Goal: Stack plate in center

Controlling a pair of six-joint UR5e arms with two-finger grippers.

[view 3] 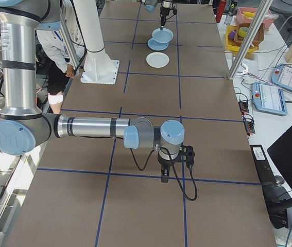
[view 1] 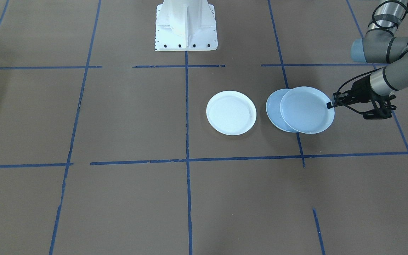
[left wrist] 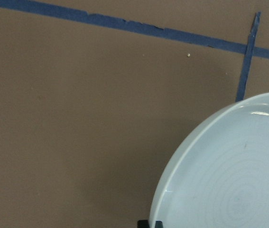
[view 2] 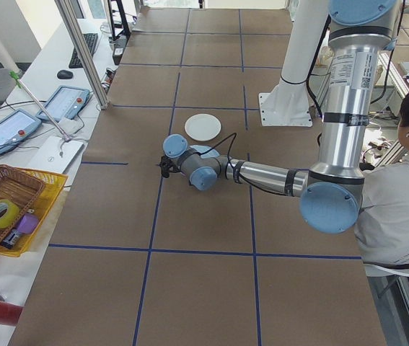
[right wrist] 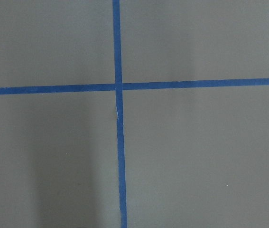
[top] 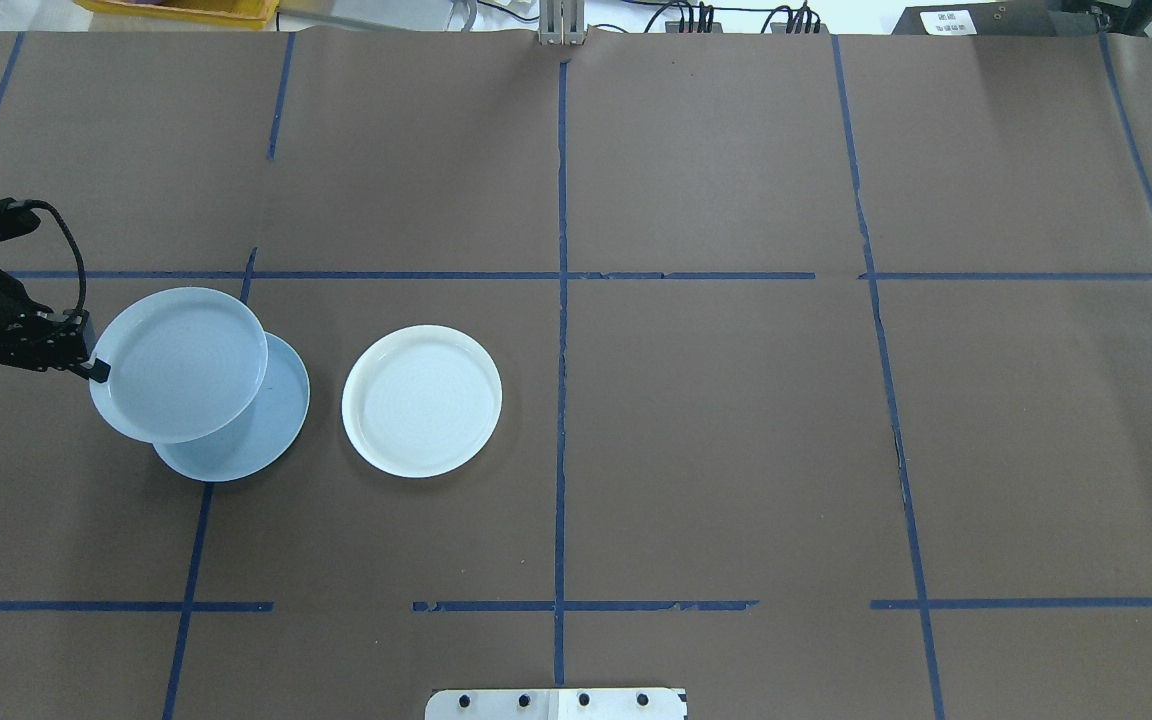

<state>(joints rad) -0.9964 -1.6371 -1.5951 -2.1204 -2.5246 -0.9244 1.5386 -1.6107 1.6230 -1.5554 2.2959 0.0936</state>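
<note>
Clamping the rim of a pale blue round plate with concentric rings [top: 179,364]: the left gripper [top: 96,372], holding it above and partly overlapping a smooth pale blue round shallow plate [top: 271,430] lying on the brown paper-covered table [top: 736,450]. Sitting just beside that smooth plate, toward the table's middle: a white round plate [top: 422,400]. Hanging well apart from it over blue tape lines [right wrist: 119,142]: the right gripper [view 3: 165,177], finger state impossible to tell.
</note>
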